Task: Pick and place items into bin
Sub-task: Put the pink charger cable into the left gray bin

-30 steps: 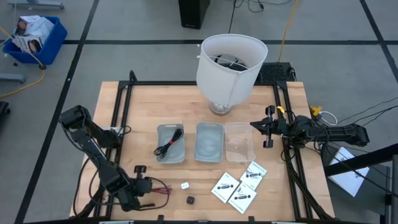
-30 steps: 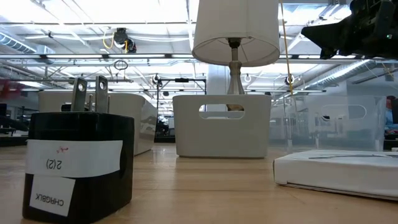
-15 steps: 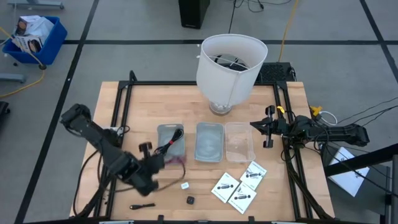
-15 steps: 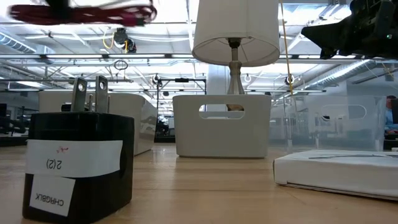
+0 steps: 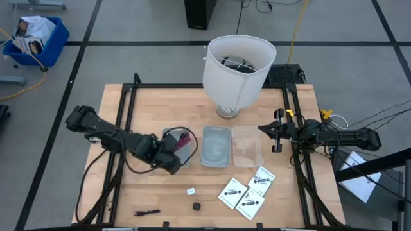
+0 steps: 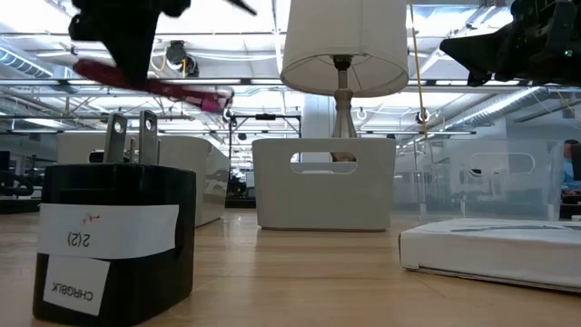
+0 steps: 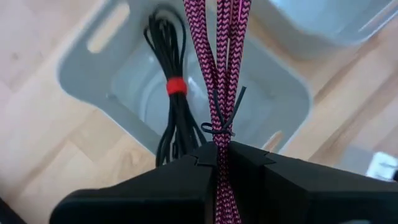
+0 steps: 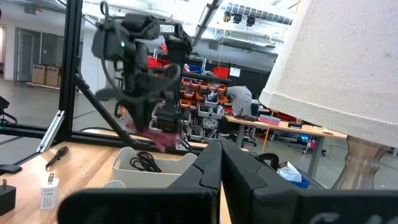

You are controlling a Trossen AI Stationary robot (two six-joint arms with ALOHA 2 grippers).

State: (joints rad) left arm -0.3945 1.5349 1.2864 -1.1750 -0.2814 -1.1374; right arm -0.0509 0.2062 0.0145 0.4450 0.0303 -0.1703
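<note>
While the right gripper (image 5: 277,131) waits clenched beside the clear bin, the left gripper (image 5: 172,154) grasps the magenta cable bundle (image 7: 221,68) above the grey bin (image 7: 292,99), beside a black cable (image 7: 174,118); next comes releasing.

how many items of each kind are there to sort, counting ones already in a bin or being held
cable bundles: 3 (magenta cable bundle held by left end effector, black cable bundle in grey bin, black one on table)
white packets: 3
black charger cube: 1
small white piece: 1
total: 8
</note>
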